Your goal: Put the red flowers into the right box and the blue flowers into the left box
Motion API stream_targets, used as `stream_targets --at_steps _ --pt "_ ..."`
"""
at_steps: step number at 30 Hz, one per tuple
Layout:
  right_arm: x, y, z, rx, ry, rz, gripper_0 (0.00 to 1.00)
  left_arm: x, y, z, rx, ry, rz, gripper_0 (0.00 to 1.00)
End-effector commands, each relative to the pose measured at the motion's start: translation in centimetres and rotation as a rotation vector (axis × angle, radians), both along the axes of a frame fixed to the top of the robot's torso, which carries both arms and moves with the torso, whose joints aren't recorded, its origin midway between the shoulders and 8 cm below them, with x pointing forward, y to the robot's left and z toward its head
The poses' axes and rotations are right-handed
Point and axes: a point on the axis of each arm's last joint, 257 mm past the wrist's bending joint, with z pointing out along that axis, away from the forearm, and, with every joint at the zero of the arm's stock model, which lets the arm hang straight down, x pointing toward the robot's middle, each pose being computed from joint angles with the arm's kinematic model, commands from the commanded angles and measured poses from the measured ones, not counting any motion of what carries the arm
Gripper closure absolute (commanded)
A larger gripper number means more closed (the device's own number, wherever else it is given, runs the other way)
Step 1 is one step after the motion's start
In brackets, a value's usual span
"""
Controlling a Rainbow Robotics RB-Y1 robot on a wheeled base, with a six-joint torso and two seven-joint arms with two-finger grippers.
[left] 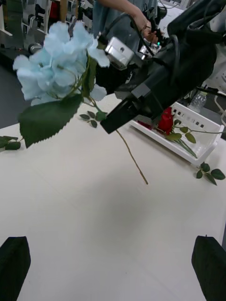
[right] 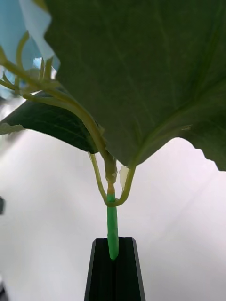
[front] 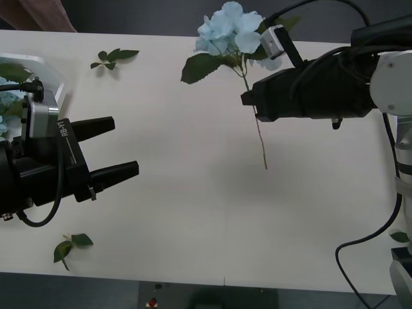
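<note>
Front view: right gripper [front: 248, 98] clamped on blue flower [front: 230, 29] stem, bloom just beyond fingertips, lifted off table [front: 193, 193]; left gripper [front: 122, 149] spread wide, empty, facing it; mid-transfer, likely handover toward left box [front: 48, 72] behind left gripper.

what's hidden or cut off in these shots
- Front view: the shallow white left box is cut by the picture's edge and covered by the black left gripper, jaws open.
- Right wrist view: the pale-blue hydrangea flower head is mostly behind its broad green leaf.
- Left wrist view: the right gripper, shut on the flower's stem, partly covers the white right box with its dark-red rose.
</note>
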Motion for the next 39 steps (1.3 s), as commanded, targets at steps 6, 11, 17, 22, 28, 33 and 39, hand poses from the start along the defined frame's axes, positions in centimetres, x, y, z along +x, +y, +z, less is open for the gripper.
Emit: stream_targets --at_steps 6,11,17,22,28,33,39 --pt "-3.2 4.3 7.5 0.223 -0.085 0.177 1.00 -0.9 -1.2 0.7 0.010 -0.024 -0.033 0.00" --pt "-5.5 5.9 10.1 0.370 0.005 0.238 1.00 -0.7 -0.8 -0.9 -0.009 0.027 -0.016 0.00" --pt "-6.8 7.2 12.5 0.447 0.037 0.282 1.00 -0.8 -0.6 1.0 -0.064 0.047 -0.030 0.00" --pt "-7.5 7.8 13.6 0.487 0.071 0.315 1.00 -0.6 -3.3 1.8 -0.146 0.143 -0.058 0.00" --pt "-7.9 8.2 14.2 0.516 0.097 0.339 1.00 0.8 -6.8 1.6 -0.215 0.208 -0.062 0.00" --pt "-8.1 8.3 14.1 0.527 0.119 0.347 1.00 2.0 -9.4 1.8 -0.246 0.219 -0.104 0.00" --pt "-8.1 8.3 14.1 0.527 0.119 0.347 1.00 3.3 -10.7 2.6 -0.248 0.200 -0.125 0.00"
